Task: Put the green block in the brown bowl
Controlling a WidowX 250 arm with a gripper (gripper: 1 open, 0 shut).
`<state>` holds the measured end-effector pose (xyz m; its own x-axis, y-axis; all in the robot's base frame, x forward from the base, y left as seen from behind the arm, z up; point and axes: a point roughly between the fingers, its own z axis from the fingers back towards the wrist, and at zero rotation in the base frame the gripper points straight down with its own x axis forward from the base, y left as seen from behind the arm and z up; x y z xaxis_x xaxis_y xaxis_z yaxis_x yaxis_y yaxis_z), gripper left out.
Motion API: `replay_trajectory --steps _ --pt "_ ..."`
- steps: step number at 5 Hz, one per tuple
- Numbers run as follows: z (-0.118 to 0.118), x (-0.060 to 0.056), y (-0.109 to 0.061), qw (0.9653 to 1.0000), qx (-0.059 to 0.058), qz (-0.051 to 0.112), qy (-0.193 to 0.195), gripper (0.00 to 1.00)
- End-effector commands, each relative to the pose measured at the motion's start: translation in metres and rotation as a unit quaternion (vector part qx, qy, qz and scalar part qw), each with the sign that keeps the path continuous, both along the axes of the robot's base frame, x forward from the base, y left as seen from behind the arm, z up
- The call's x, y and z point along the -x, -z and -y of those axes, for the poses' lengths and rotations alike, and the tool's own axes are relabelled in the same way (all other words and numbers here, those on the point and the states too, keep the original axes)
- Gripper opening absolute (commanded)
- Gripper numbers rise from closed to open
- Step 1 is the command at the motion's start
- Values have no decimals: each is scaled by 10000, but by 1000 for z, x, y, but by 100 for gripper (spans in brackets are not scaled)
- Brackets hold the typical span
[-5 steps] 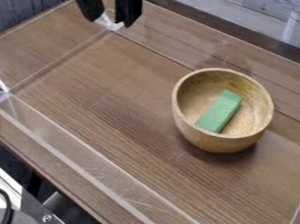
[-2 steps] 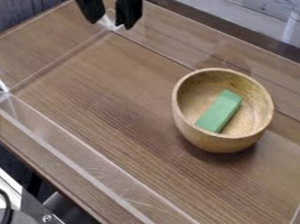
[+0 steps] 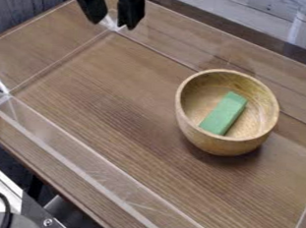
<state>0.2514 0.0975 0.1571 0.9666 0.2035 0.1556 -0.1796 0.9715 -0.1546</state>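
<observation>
Camera view: green block (image 3: 224, 113) in brown bowl (image 3: 194, 130); tool (image 3: 108, 17) spread, well apart.

dark wood-grain tabletop (image 3: 103, 103), boards running diagonally. clear acrylic walls (image 3: 42, 128) fencing table edges (faint glare on near panel). pale blurred room beyond far edge. dark clutter, cables at lower left.

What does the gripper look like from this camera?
Only its lower part shows at the top edge: the gripper is black, with two dark blocky fingers. A pale patch shows between them. No cables or markings are discernible.
</observation>
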Motion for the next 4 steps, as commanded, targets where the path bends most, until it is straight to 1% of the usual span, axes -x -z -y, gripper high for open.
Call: replay_trajectory --steps 1,3,4 --pt "-5 -3 -11 9996 -131 254 -46 100" --pt "-4 -5 -12 9993 -171 320 -36 100" --pt "-8 -10 -8 9993 -172 326 -7 100"
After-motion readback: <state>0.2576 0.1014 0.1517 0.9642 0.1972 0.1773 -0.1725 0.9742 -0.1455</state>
